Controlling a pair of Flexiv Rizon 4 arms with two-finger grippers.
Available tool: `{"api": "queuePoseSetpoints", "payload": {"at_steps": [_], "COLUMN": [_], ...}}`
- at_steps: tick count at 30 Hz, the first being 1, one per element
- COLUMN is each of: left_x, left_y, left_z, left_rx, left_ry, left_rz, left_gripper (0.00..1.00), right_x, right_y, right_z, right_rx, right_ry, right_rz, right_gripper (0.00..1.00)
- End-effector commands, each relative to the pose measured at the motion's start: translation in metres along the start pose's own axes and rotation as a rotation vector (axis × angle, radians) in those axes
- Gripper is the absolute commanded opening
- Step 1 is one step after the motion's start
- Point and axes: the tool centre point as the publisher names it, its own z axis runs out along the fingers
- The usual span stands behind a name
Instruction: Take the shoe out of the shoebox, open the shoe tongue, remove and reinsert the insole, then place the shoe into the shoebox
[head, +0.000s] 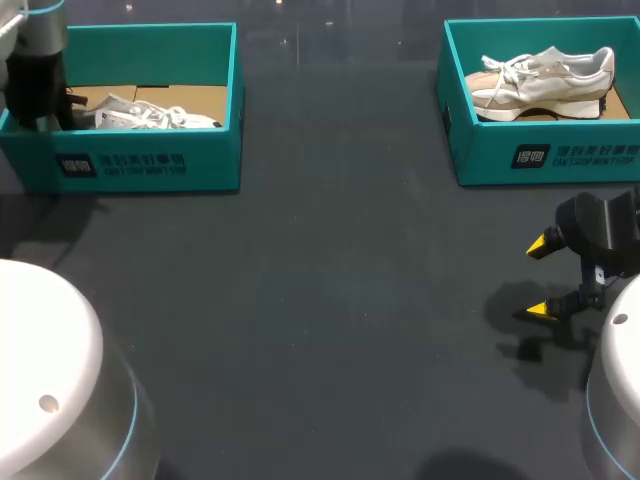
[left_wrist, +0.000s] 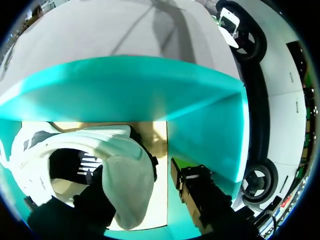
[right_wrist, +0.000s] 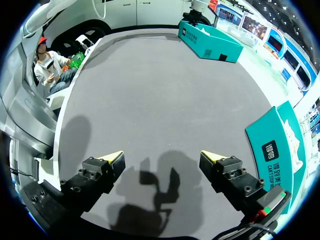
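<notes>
Judging by how things lie, the task is at its very last step: the shoe is back in the box and is being let go. The white shoe (head: 150, 115) lies inside the left shoebox (head: 150, 165), at the far left of the table (head: 320, 300). The left gripper (left_wrist: 140, 185) is down inside that box at the shoe's heel. In the left wrist view one dark finger sits in the shoe's opening and the other stands outside the heel. A strip of bare cardboard shows between that outer finger and the shoe, so the fingers straddle the heel with a moderate spread and do not clamp it from both sides.

The right gripper (head: 541, 277) hovers over bare table at the right, near the right shoebox (head: 560, 155). Its fingers are spread wide and hold nothing.

Little remains to be done: letting go of the shoe and drawing the gripper away.

By count, there are two teal shoeboxes, well apart at the table's far corners. There are two shoes, one in each box, the second being a beige-and-white sneaker (head: 545, 80) upright on its sole in the right box. There are two grippers.
</notes>
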Motion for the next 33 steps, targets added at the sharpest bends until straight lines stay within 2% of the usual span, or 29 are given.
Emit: {"api": "queuePoseSetpoints", "payload": {"at_steps": [1, 7, 10, 14, 33], "left_x": [0.001, 0.0, 0.0, 0.001, -0.002], "left_y": [-0.002, -0.003, -0.003, -0.002, 0.0], "left_z": [-0.004, -0.012, -0.019, -0.032, -0.082], "left_rx": [-0.005, -0.011, -0.024, -0.044, -0.102], "left_ry": [-0.008, -0.031, -0.04, -0.053, -0.136], "left_rz": [0.0, -0.002, -0.007, -0.027, -0.071], "left_gripper": [0.61, 0.89, 0.97, 1.0, 1.0], "right_x": [0.002, 0.002, 0.002, 0.002, 0.002], "right_y": [0.0, 0.0, 0.0, 0.0, 0.0], "right_z": [-0.001, -0.001, -0.001, -0.001, -0.001], "right_rx": [0.002, 0.002, 0.002, 0.002, 0.002], "right_ry": [-0.003, -0.003, -0.003, -0.003, -0.003], "right_rz": [0.0, 0.0, 0.0, 0.0, 0.0], "right_gripper": [1.0, 1.0, 1.0, 1.0, 1.0]}}
